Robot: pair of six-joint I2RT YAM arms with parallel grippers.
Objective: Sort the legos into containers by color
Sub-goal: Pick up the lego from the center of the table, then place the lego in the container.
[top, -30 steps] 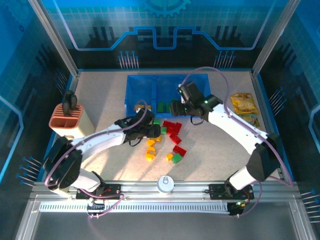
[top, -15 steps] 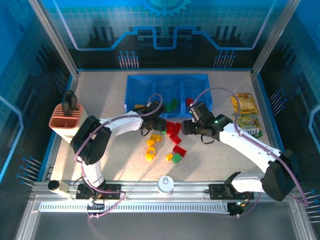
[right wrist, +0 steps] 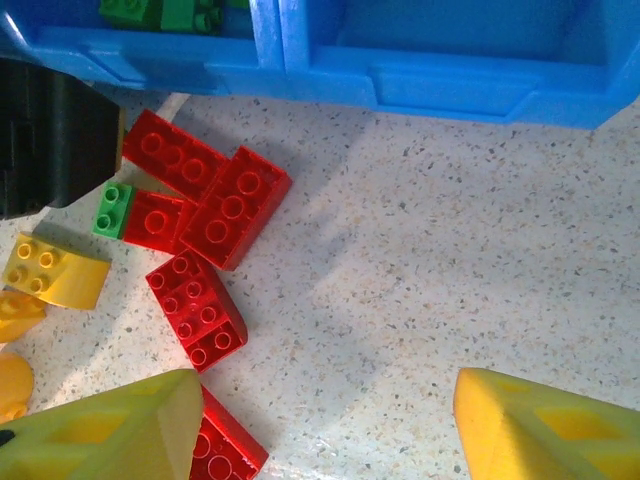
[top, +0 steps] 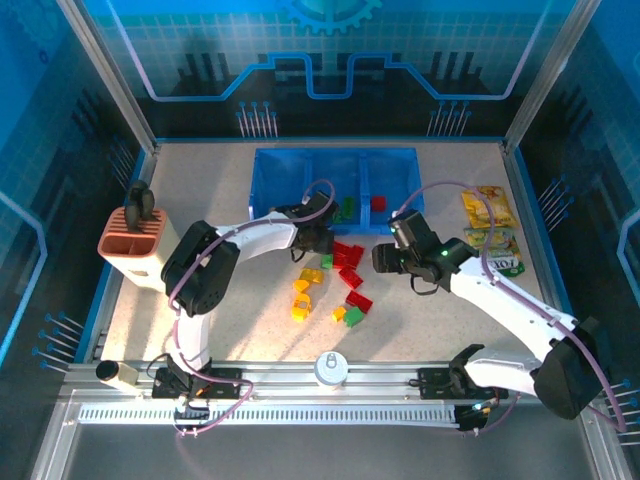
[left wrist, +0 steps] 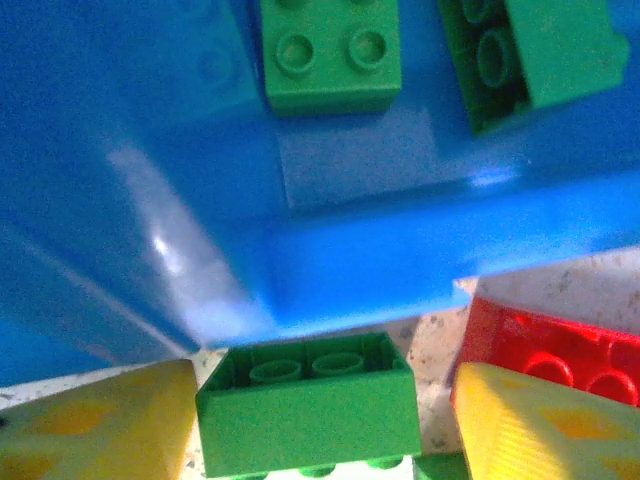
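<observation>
Green lego (left wrist: pixel 310 425) inside part-open left end effector (left wrist: pixel 325 400), unclamped, beside blue tray (left wrist: pixel 350 265), right end effector (right wrist: pixel 325 410) wide, empty

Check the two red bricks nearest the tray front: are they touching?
Touching. In the right wrist view the upper red brick and the tilted red brick butt against each other along one edge, with no gap visible between them.

From above, the left gripper (top: pixel 318 241) is too small to tell how its jaws stand. Up close, the green brick (left wrist: pixel 310 405) between them runs off the bottom edge, and the tray wall (left wrist: pixel 350 265) is a blur. A red brick (right wrist: pixel 228 448) sits half behind a finger (right wrist: pixel 110 430) of the right gripper (right wrist: pixel 325 412).
</observation>
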